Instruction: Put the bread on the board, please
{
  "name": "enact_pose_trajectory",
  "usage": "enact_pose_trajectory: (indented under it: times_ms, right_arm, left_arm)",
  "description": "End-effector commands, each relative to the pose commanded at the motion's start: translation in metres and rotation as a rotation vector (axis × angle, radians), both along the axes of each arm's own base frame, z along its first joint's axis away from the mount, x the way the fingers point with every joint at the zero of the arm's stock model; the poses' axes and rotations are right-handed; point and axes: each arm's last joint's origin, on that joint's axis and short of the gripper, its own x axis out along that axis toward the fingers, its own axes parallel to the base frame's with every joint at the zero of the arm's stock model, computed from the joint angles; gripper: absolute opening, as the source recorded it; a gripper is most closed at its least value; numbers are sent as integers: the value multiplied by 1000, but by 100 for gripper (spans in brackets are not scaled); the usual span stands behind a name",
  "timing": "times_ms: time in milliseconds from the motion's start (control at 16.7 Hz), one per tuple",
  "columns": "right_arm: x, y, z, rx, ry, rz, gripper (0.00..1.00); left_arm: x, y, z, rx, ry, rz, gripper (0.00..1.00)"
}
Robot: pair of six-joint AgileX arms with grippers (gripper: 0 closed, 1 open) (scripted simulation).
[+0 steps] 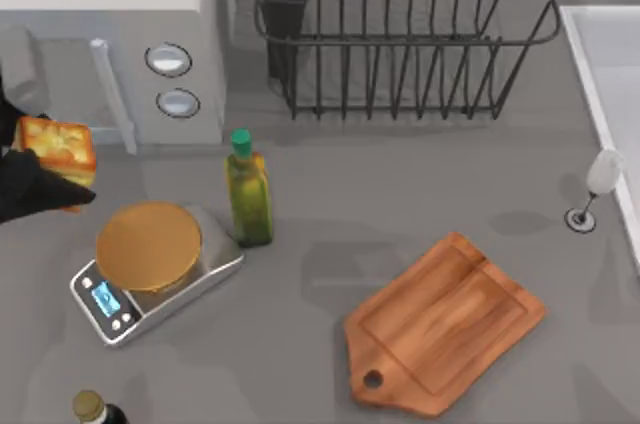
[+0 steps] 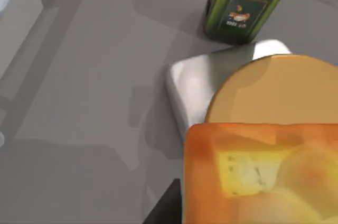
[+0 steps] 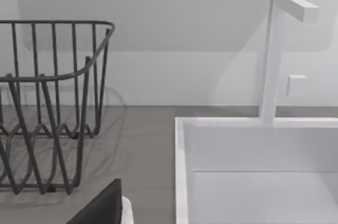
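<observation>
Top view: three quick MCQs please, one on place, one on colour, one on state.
1. Where is the board?
A. table's left
B. lower right of the table
C. inside the rack

2. What colour is the bottle cap?
A. green
B. red
C. white

3. What state is the bread in?
A. lying on the board
B. resting on the scale
C. held by the left gripper at the table's left edge

Key: 1 B, it lies lower right, handle toward the left. 2 A, green cap above the yellowish bottle. 3 C, dark fingers grip it beyond the scale.
</observation>
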Motion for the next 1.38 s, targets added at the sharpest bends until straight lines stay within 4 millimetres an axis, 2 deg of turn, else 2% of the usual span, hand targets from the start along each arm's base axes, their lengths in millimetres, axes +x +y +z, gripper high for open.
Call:
enact_pose_trajectory:
  times_ms: [180, 420, 540, 660, 840, 1080, 1200, 1380]
  right_arm:
    - [0, 0, 0, 0, 0, 0, 100]
    - [0, 0, 0, 0, 0, 0, 100]
    - [0, 0, 0, 0, 0, 0, 100]
    - [0, 0, 0, 0, 0, 0, 100]
    - [0, 0, 0, 0, 0, 0, 100]
    - [0, 0, 0, 0, 0, 0, 100]
    - [0, 0, 0, 0, 0, 0, 100]
    - [0, 0, 0, 0, 0, 0, 100]
  left_arm:
    - [-3, -67, 27, 197, -11, 66, 0]
    - [-21, -153, 56, 328, -126, 317, 0]
    - [-34, -194, 61, 317, -191, 484, 0]
    - [-49, -235, 57, 273, -242, 656, 0]
    - [-77, -294, 32, 173, -303, 892, 0]
    - [-130, -357, -25, 16, -389, 1112, 0]
    - [-160, -378, -57, -62, -435, 1174, 0]
    - [-201, -394, -100, -161, -496, 1214, 0]
